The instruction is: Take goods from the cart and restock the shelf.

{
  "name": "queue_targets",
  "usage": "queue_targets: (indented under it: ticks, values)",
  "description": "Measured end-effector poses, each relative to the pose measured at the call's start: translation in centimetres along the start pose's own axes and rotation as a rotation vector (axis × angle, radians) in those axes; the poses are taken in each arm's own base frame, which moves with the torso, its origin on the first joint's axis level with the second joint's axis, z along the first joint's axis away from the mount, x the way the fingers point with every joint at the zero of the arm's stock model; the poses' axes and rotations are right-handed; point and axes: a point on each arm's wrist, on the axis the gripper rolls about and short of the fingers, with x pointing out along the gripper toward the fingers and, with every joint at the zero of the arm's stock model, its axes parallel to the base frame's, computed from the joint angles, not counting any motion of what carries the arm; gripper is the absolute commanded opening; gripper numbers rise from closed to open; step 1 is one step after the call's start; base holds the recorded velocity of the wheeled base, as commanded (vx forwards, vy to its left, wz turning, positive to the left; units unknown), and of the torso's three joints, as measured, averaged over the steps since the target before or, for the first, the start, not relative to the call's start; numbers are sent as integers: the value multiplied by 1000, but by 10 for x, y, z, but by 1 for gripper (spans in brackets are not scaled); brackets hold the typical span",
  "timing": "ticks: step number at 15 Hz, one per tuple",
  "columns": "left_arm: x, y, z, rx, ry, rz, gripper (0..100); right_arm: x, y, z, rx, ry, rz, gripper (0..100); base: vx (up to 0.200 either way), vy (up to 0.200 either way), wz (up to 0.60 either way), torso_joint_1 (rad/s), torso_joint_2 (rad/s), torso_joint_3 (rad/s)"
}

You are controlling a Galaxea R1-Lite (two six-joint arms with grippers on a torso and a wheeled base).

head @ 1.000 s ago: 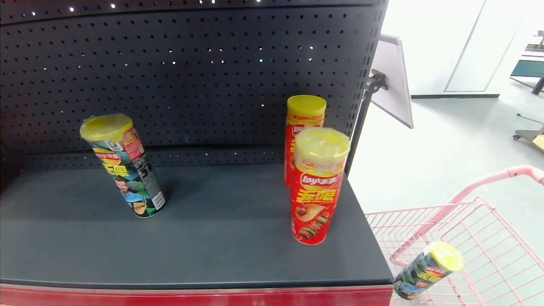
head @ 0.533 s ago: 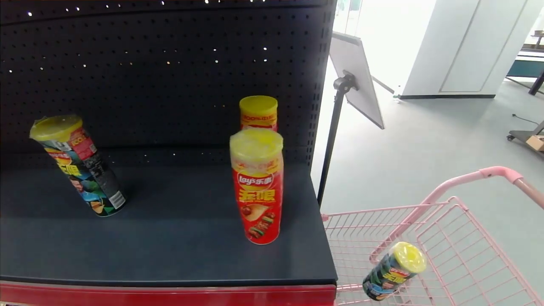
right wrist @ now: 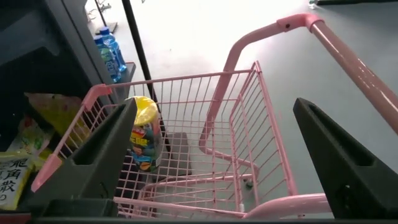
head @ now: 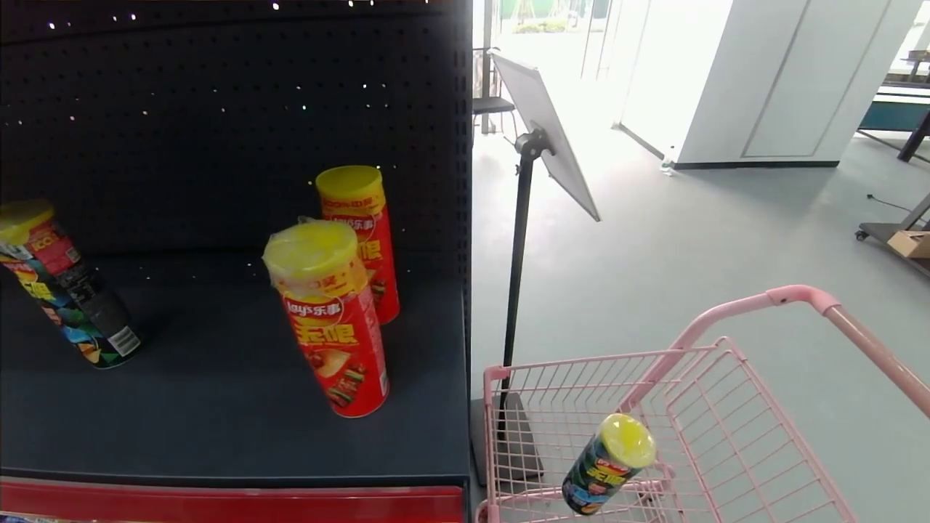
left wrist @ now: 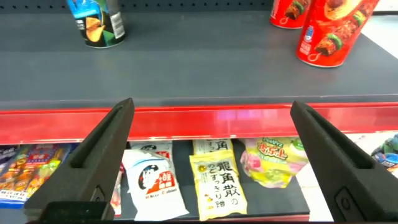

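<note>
Now chip can (head: 607, 465) leans in pink cart (head: 799, 295), R fingers (right wrist: 93, 168) spread wide

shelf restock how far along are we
Done: the shelf holds three standing cans: a dark shelf can, a front red can and a rear red can. In hand: nothing; the left gripper and right gripper are open and empty. Left: the cart can sits in the pink cart.

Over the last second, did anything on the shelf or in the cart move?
Only the robot shifted right, toward the pink cart; nothing was taken or let go. The front red can, rear red can and dark can kept their places on the shelf; the cart's can too.
</note>
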Motion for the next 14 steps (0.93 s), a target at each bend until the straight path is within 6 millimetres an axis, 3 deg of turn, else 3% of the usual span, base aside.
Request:
queue_targets:
  ticks: [7, 14]
  values:
    - [0, 0, 0, 1, 0, 0, 100, 0, 0, 0, 0, 0, 0, 100, 0, 0, 0, 0, 0, 0]
    - [0, 0, 0, 2, 0, -1, 100, 0, 0, 0, 0, 0, 0, 100, -200, 0, 0, 2, 3, 6]
